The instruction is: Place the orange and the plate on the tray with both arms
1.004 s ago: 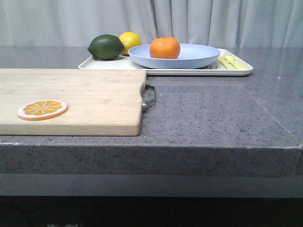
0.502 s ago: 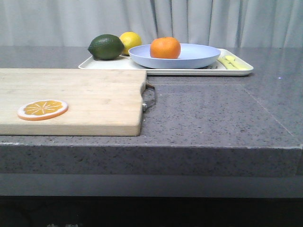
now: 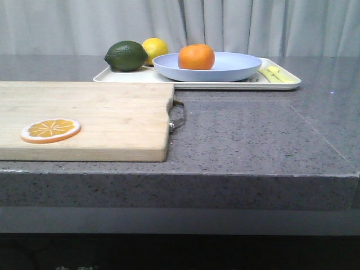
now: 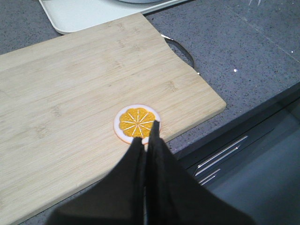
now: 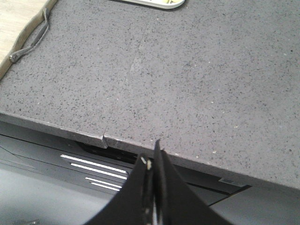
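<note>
Orange sits in the lavender plate, plate rests on the cream tray at the counter's far side, beside an avocado and lemon. My left gripper is pressed closed, holding nothing, tips hanging over the cutting board right at the near rim of the orange slice. My right gripper is also closed and empty, pulled back over the grey countertop front edge, well apart from the tray.
</note>
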### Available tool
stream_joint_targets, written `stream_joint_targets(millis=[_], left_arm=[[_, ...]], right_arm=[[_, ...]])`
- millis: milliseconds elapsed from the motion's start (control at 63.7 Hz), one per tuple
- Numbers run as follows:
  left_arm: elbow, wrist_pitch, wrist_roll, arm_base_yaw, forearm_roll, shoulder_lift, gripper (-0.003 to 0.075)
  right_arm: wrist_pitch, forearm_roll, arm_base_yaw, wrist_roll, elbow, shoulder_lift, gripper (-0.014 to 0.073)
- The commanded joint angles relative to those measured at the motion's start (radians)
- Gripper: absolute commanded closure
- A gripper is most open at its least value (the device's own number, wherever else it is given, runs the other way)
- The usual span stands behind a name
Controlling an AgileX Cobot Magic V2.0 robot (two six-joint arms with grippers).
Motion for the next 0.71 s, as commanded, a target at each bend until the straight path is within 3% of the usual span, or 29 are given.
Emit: stream_joint_targets(millis=[0, 94, 251, 471, 691], left_arm=[[-0.017, -0.087, -0.001, 0.000, -0.014, -0.014, 0.0738], [0.038, -0.139, -0.001, 0.034, -0.015, -0.076, 0.0738], [0.198, -0.282, 0.001, 0.200, 0.043, -0.265, 0.0738], [0.407, -0.379, 0.001, 0.388, 0.050, -0.531, 0.0738], [0.621, -0.637, -0.097, 0.523, 0.043, -0.644, 0.0738]], right_arm=[[-0.064, 0.001, 0.003, -0.009, -0.021, 0.006, 0.0662], [-0.064, 0.001, 0.003, -0.009, -0.021, 0.006, 0.0662], [-0.062, 0.001, 0.003, -0.009, -0.021, 0.006, 0.0662], [-0.062, 0.001, 0.003, -0.009, -0.021, 0.006, 0.0662], [-0.060, 0.001, 0.003, -0.009, -0.021, 0.006, 0.0662]])
